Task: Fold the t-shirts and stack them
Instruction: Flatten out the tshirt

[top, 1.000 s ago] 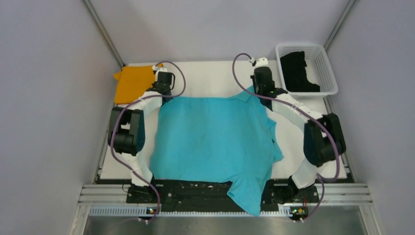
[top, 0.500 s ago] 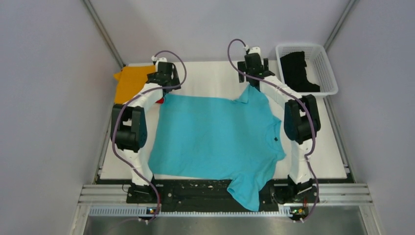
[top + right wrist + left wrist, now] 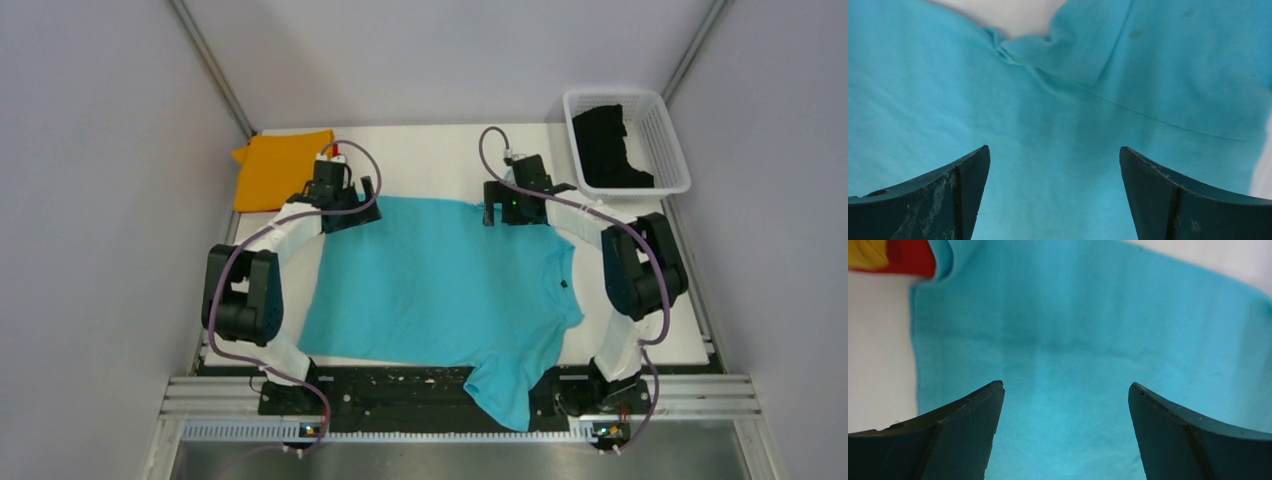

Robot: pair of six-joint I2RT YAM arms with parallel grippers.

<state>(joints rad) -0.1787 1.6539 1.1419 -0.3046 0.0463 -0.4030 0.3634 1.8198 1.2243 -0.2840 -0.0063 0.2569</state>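
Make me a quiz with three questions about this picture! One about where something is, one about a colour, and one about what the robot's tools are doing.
1. Where is the black shirt?
A. hanging on the wall
B. in the white basket
C. on the floor

2. What colour is the spread-out shirt in the middle of the table?
A. red
B. turquoise-blue
C. yellow

3. How are the left tool and the right tool?
A. both shut on cloth
B. one open, one shut
C. both open

Answers:
1 B: the dark cloth lies inside the mesh basket at the far right corner.
2 B: the top view shows it turquoise-blue all over.
3 C: each wrist view shows its two fingers wide apart, nothing pinched between them.
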